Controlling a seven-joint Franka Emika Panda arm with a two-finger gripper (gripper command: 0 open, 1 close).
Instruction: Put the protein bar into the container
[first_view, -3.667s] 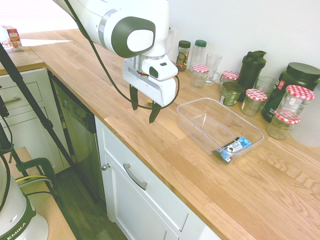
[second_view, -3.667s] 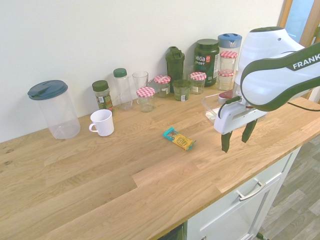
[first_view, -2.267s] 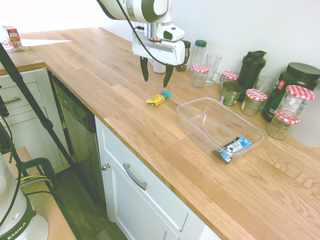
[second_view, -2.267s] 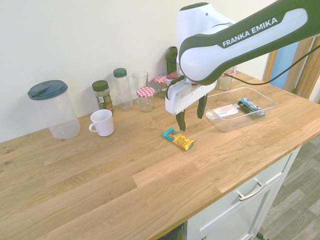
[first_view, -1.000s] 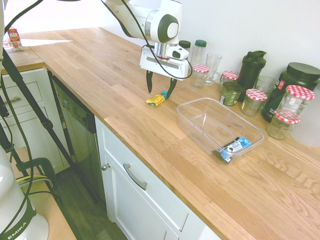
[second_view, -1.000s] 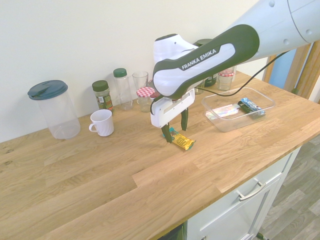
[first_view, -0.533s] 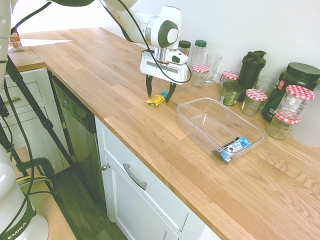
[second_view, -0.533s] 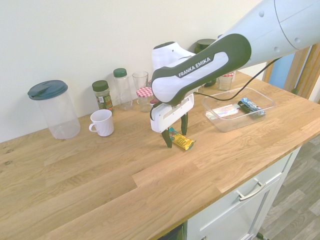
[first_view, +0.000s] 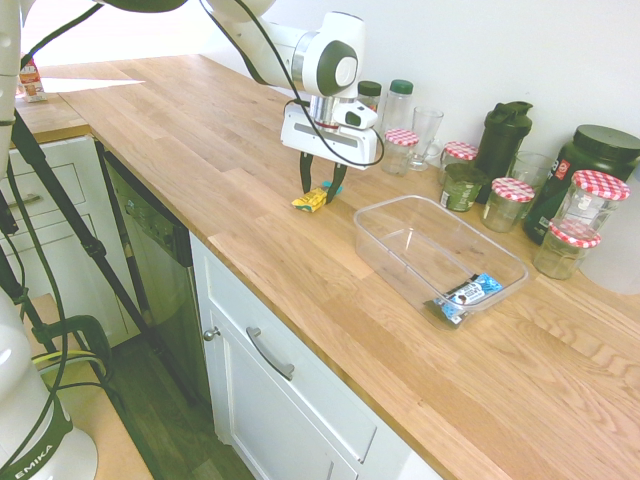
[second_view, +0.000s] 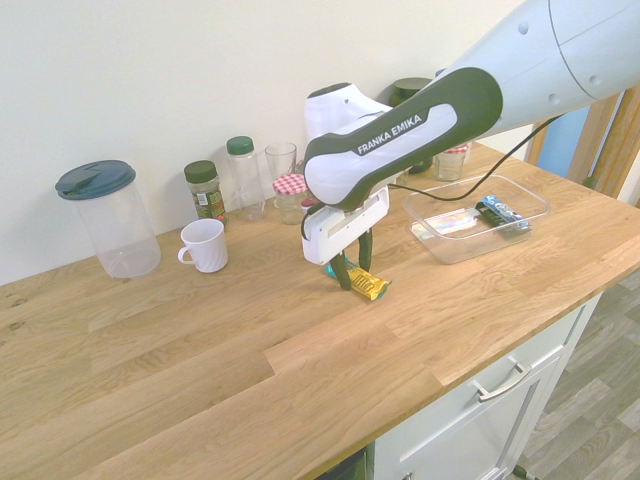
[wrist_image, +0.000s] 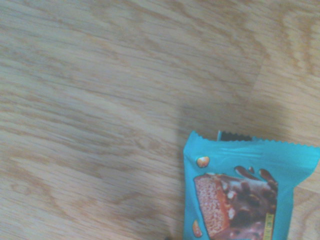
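Wooden countertop (first_view: 180, 150), long, pale oak planks, white cabinets below. White Franka arm reaches down over its middle.

Container (first_view: 437, 255): clear rectangular tub with rounded corners and low walls, sitting on the counter well apart from the gripper. Inside it, at one end, a blue, white and black wrapped bar (first_view: 468, 293).

Back row by the wall: a tall clear jug with a dark blue lid (second_view: 107, 218), a white mug (second_view: 205, 244), spice jars, drinking glasses, several glass jars with red-checked lids (first_view: 507, 203), a dark shaker bottle (first_view: 502, 135) and a large dark tub (first_view: 587, 165).

Gripper (first_view: 321, 187): pointing straight down, fingertips at counter level. Jaws drawn in narrow, one finger on each long side of the protein bar (first_view: 313, 199), apparently clamped on it (contact itself is too small to confirm in either exterior view).

Protein bar: lies flat on the wood between the fingers, not in the container. Yellow wrapper, teal end toward the back wall. Wrist view shows the teal end (wrist_image: 245, 192) close up: zigzag crimped edge, printed picture of a chocolate-coated bar cut open, nuts beside it. Second exterior view has the yellow end (second_view: 367, 287) poking out past the fingers.
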